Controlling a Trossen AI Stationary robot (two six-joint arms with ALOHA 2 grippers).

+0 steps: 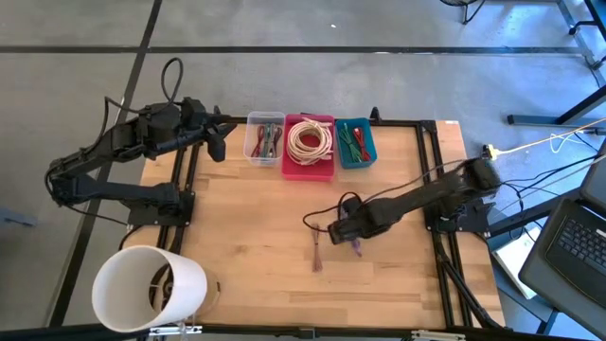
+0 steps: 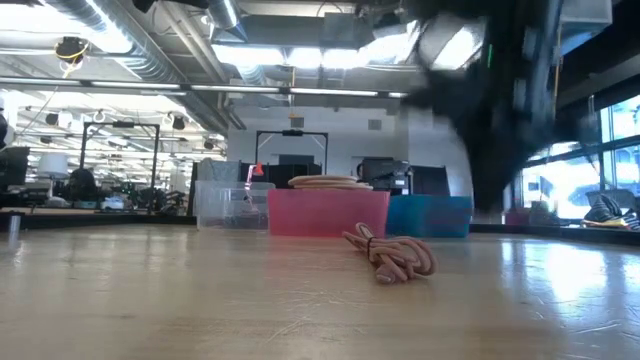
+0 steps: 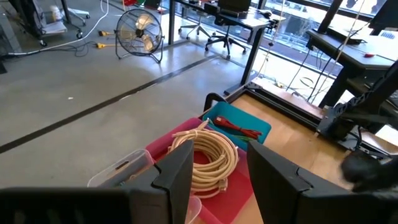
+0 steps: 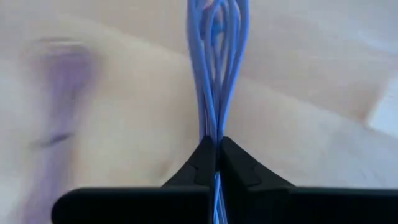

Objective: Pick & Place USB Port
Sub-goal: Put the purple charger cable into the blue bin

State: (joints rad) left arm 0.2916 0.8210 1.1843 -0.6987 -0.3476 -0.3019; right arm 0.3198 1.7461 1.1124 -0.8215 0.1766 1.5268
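High view: the wooden surface lies mostly bare toward its near edge, with a white bucket at the near left corner. Along the far edge stand a clear bin of mixed cables, a pink bin with a coiled beige cable, and a blue bin with red and green ones. A tan cable lies loose mid-surface, and just beside it the right gripper is clamped on a blue cable, while the left gripper waits with fingers apart by the clear bin.

Room: grey concrete floor with dark seams, standing fan, desks and office chairs by windows, ceiling ducts, strip lights.
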